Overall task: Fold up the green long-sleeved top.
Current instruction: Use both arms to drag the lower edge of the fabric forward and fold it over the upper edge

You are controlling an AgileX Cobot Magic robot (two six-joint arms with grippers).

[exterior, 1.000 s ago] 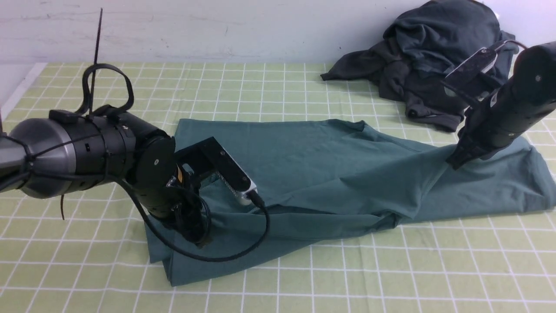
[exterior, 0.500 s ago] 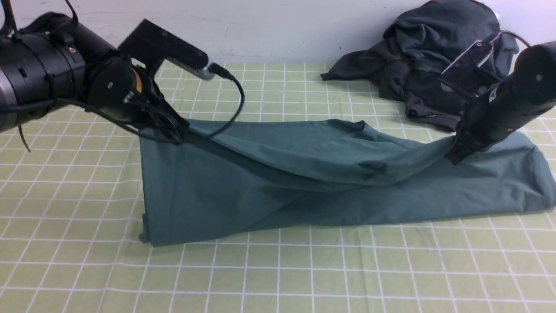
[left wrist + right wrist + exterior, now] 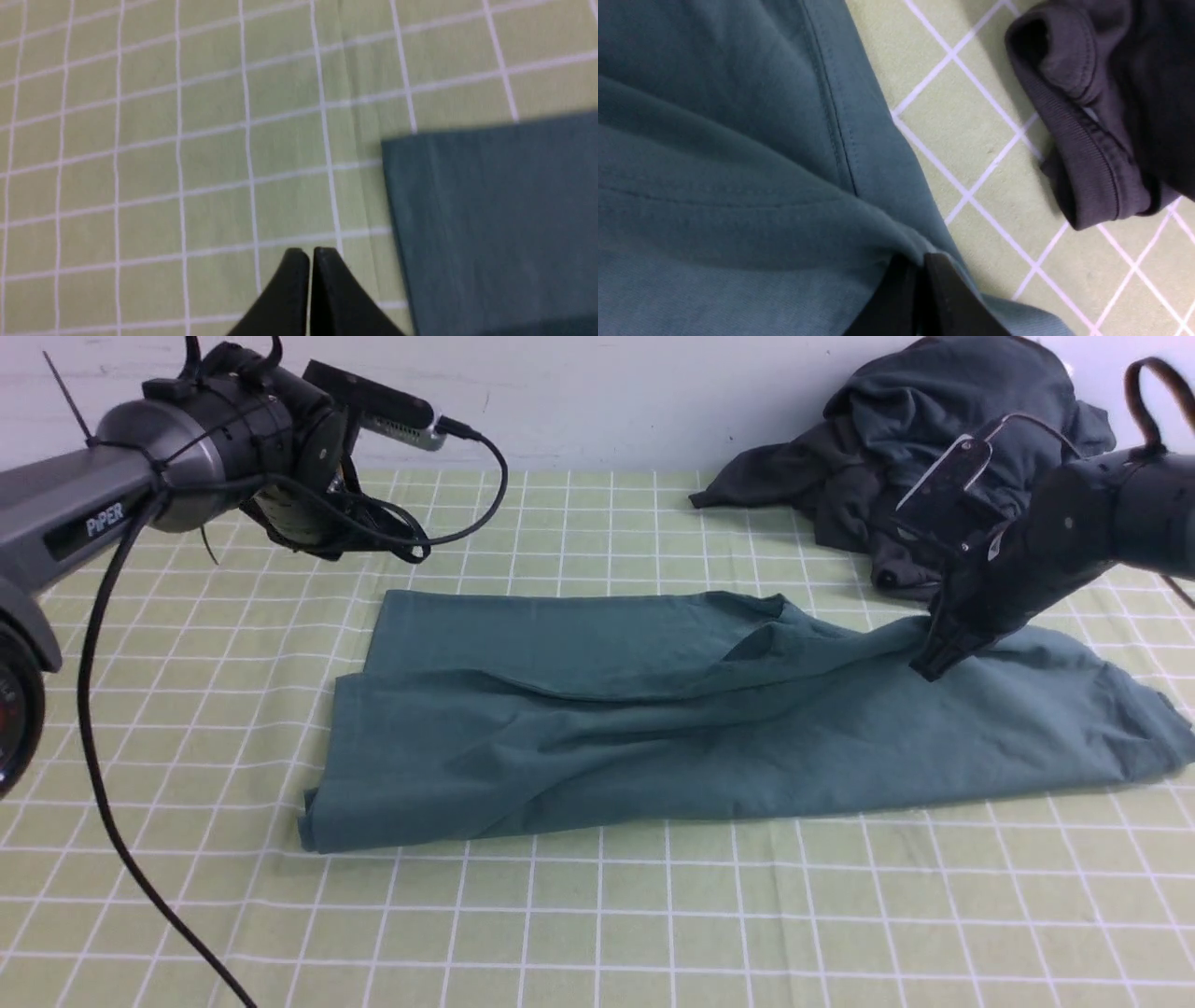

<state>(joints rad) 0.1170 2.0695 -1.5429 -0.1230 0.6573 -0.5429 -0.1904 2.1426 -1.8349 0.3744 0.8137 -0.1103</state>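
A pale green checked tablecloth (image 3: 597,915) runs to a white wall (image 3: 597,392). The teal-green long-sleeved jersey top (image 3: 653,737) lies in a long folded band under the right claw (image 3: 920,261), which pinches its far edge. The left claw (image 3: 310,254) hangs closed, empty, near its corner. Soft and limp, probably: grip hems or corners. Sleeves, label, logo hidden.

The green long-sleeved top (image 3: 653,747) lies in a long band across the middle of the checked cloth (image 3: 597,915), running from left to right. It is a dull blue-green (plain, with no marks showing). It is folded over on itself, with a loose flap along the far side. Its left end is straight. Near the right end the far edge bunches up into a little peak.
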